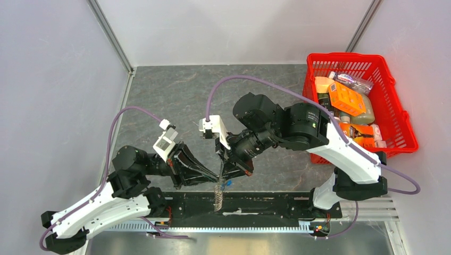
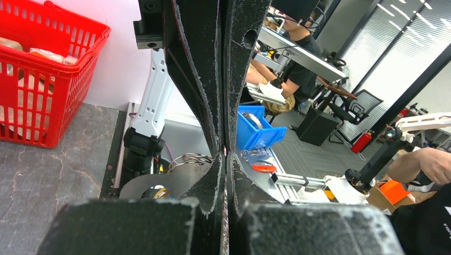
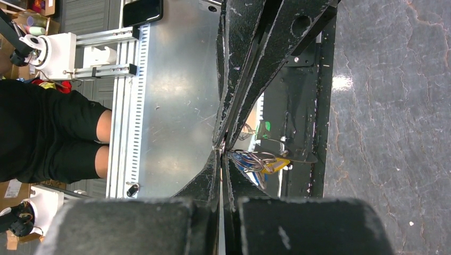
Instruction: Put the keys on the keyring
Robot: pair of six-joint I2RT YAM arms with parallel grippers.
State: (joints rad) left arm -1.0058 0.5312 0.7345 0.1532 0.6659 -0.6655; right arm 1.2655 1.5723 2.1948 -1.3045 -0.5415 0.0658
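Both grippers meet nose to nose above the table's near edge, the left gripper (image 1: 218, 178) (image 2: 224, 151) and the right gripper (image 1: 226, 171) (image 3: 222, 149). Each is shut. The keyring's flat silver loop (image 2: 181, 175) with wire rings (image 2: 191, 158) runs in at the left jaws, and a thin metal edge shows between them. At the right jaws, wire rings (image 3: 255, 157) carry a blue key (image 3: 249, 168) and a yellow key (image 3: 277, 166). The keyring's twisted chain (image 1: 218, 197) hangs below, and its green tag (image 3: 263, 127) shows beyond. No black key is visible.
A red basket (image 1: 345, 54) (image 2: 53, 90) full of packets stands at the back right of the grey stone table (image 1: 170, 101). The arms' black base plate (image 1: 266, 204) and a slotted metal rail (image 1: 239, 227) run along the near edge. White walls close in the sides.
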